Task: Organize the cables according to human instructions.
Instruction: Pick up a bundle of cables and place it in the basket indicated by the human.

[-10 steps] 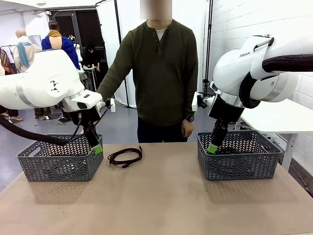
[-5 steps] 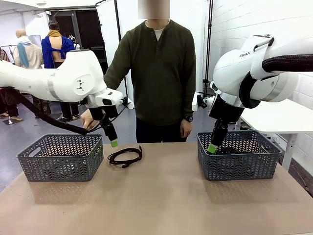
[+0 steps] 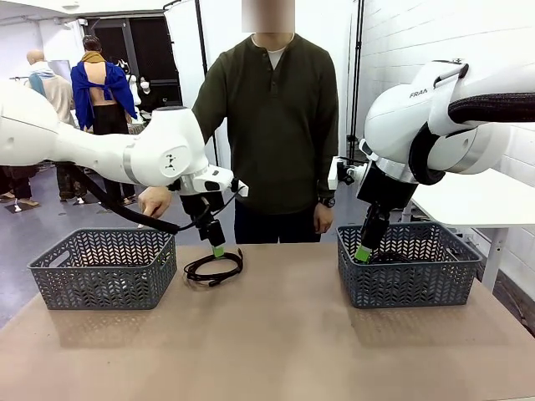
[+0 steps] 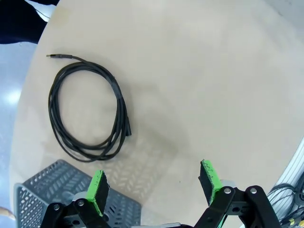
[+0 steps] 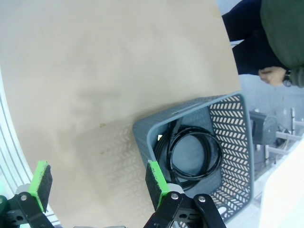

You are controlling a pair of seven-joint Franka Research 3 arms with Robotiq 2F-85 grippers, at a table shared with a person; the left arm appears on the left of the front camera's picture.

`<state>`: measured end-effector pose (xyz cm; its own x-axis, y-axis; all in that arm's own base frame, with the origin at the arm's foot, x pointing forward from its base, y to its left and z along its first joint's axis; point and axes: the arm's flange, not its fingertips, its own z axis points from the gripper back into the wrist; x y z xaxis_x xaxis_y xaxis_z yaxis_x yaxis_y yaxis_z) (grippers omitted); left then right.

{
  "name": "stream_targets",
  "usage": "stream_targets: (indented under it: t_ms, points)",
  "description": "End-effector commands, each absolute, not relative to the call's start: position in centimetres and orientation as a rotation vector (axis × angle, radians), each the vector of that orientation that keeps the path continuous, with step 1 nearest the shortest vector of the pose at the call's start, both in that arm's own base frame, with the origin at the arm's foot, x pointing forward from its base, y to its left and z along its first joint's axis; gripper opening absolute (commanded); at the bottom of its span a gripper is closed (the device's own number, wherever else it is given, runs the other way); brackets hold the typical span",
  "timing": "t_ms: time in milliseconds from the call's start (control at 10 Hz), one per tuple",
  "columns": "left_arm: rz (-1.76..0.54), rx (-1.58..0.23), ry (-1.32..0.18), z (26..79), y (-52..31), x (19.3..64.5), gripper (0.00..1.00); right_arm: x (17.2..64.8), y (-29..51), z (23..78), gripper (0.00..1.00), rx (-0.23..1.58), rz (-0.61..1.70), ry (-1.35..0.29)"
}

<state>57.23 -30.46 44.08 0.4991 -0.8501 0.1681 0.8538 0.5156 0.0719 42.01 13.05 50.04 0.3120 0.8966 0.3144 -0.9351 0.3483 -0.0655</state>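
A thin black cable coiled in a loose oval loop (image 3: 214, 269) is lying flat on the tan table top (image 3: 276, 334), just at 3 o'clock of the grey plastic lattice basket on the left (image 3: 104, 269) and apart from it. In the front view its long axis is running roughly 9 to 3 o'clock; in the left wrist view the loop (image 4: 88, 110) is stretching from 12 to 6 o'clock, with its slim plug end pointing toward 9 o'clock at the top of the coil. The left gripper (image 3: 217, 250) is hanging well above the table, its green-padded fingers (image 4: 98, 189) standing wide apart with nothing between them. A corner of the left basket (image 4: 42, 199) is sitting beneath those fingers at 7 o'clock. The right gripper (image 3: 362, 253) is poised at the near left rim of the matching grey basket on the right (image 3: 410, 266), jaws also spread and empty; its green pads (image 5: 155, 179) are framing the table and that basket's corner. Inside this basket (image 5: 228, 156) another coiled black cable (image 5: 192, 154) is resting on the floor. The person in the dark olive long-sleeved shirt (image 3: 272, 125) is standing at 12 o'clock beyond the table, one hand (image 3: 155, 201) reaching down behind the left arm
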Motion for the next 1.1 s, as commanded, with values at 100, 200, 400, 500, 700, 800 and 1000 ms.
stream_targets:
  t_ms: [100, 200, 400, 500, 700, 800, 1000]
  points:
    - [-0.989, 0.007, -0.188, 42.8, -31.3, 59.1, 1.00, 42.1, 13.0, 50.0, 1.00, 0.131, 1.209, -0.318]
    - [-0.997, -0.003, -0.181, 42.7, -31.1, 59.3, 1.00, 42.1, 13.0, 50.0, 1.00, 0.131, 1.209, -0.318]
    - [-1.017, -0.021, -0.181, 42.5, -30.9, 58.5, 1.00, 42.1, 13.0, 50.0, 1.00, 0.131, 1.209, -0.318]
    - [-1.017, -0.021, -0.181, 42.5, -30.9, 58.5, 1.00, 42.1, 13.0, 50.0, 1.00, 0.131, 1.209, -0.318]
    - [-1.017, -0.021, -0.181, 42.5, -30.9, 58.5, 1.00, 42.1, 13.0, 50.0, 1.00, 0.131, 1.209, -0.318]
    - [-1.017, -0.021, -0.181, 42.5, -30.9, 58.5, 1.00, 42.1, 13.0, 50.0, 1.00, 0.131, 1.209, -0.318]
    - [-1.018, -0.028, -0.180, 42.2, -31.2, 58.8, 1.00, 42.1, 13.0, 50.0, 1.00, 0.131, 1.209, -0.318]
